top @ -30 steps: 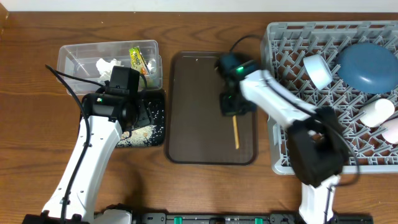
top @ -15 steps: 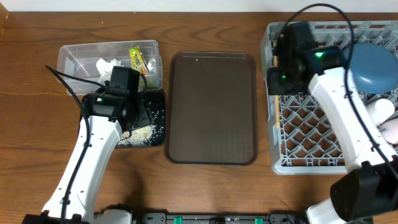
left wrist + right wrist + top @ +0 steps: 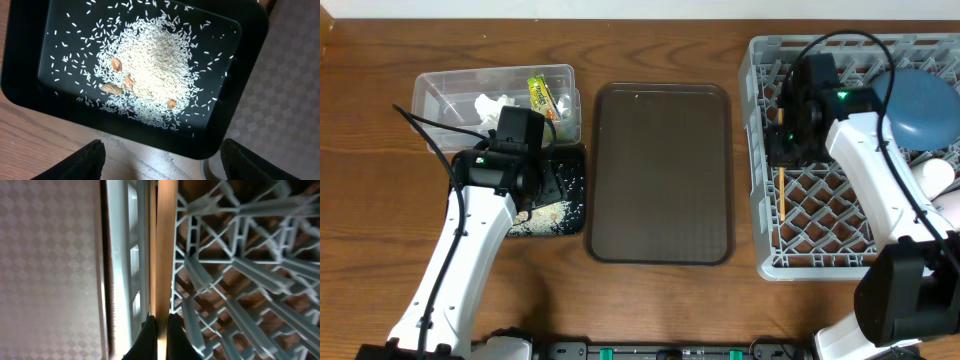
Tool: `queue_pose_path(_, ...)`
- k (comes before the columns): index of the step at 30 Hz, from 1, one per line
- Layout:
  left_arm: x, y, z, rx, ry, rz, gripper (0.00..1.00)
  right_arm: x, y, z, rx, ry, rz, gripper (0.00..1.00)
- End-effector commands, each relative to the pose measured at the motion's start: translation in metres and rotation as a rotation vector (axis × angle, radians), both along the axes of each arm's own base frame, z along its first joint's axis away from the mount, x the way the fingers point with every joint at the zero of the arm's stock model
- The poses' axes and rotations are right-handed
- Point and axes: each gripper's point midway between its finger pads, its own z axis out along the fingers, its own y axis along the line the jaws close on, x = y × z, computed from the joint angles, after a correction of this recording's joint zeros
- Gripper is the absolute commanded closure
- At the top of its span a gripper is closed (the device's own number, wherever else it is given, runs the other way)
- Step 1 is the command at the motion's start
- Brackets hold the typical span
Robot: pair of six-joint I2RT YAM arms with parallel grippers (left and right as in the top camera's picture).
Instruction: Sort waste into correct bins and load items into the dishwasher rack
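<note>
My right gripper (image 3: 782, 160) is shut on a wooden chopstick (image 3: 782, 198) and holds it over the left side of the grey dishwasher rack (image 3: 820, 262). In the right wrist view the chopstick (image 3: 165, 245) runs straight up from my fingertips (image 3: 161, 330) along the rack's left wall (image 3: 120, 270). The dark blue plate (image 3: 912, 105) lies in the rack's far right. My left gripper (image 3: 162, 160) is open and empty above the black tray (image 3: 30, 60), which holds loose white rice (image 3: 155, 60). The clear tub (image 3: 440, 95) holds the white tissue (image 3: 490, 106) and the yellow-green wrapper (image 3: 540, 95).
The brown serving tray (image 3: 662, 170) lies between the bins and the rack, its weave also at the left of the right wrist view (image 3: 50, 265). A white cup (image 3: 937, 175) and a pinkish cup (image 3: 952, 207) sit at the rack's right edge. Several brown scraps (image 3: 116, 65) lie in the rice.
My right gripper lifted the chopstick off the brown tray, carried it right and now holds it lower over the rack's left side. The left arm has not moved.
</note>
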Motion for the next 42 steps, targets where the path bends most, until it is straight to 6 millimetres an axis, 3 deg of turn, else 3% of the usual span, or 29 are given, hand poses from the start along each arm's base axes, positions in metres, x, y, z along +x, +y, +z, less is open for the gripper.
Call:
queue_pose_path(1, 0.000, 0.002, 0.002, 0.002, -0.006, 0.015, 0.23, -0.005, 0.008, -0.015, 0.035, 0.023, 0.024, 0.98)
queue_pose_path(5, 0.000, 0.002, 0.002, 0.002, -0.006, 0.015, 0.23, -0.007, 0.010, -0.022, 0.035, 0.025, 0.027, 0.95)
queue_pose_path(11, 0.000, 0.002, 0.002, 0.002, -0.006, 0.015, 0.23, -0.005, 0.010, -0.023, 0.036, 0.013, 0.027, 0.71)
queue_pose_path(21, 0.000, 0.002, 0.002, 0.002, -0.005, 0.015, 0.23, -0.003, 0.010, -0.017, 0.041, -0.005, 0.026, 0.61)
queue_pose_path(26, 0.006, -0.012, 0.003, -0.045, -0.028, -0.034, 0.23, 0.007, 0.014, 0.014, 0.076, -0.124, 0.032, 0.55)
queue_pose_path(30, 0.021, -0.028, 0.009, -0.039, -0.094, -0.148, 0.23, 0.023, 0.014, 0.051, 0.102, -0.282, 0.026, 0.33)
queue_pose_path(34, 0.027, -0.048, 0.012, -0.027, -0.132, -0.267, 0.23, 0.030, 0.012, 0.072, 0.149, -0.362, 0.020, 0.26)
queue_pose_path(37, 0.019, -0.056, 0.010, -0.025, -0.100, -0.300, 0.23, 0.025, 0.003, 0.071, 0.164, -0.337, -0.006, 0.14)
queue_pose_path(40, -0.004, -0.050, 0.002, -0.013, -0.001, -0.302, 0.23, 0.010, -0.006, 0.064, 0.170, -0.268, -0.048, 0.02)
queue_pose_path(42, -0.018, -0.046, -0.002, -0.006, 0.059, -0.298, 0.23, 0.001, -0.012, 0.062, 0.160, -0.237, -0.064, 0.01)
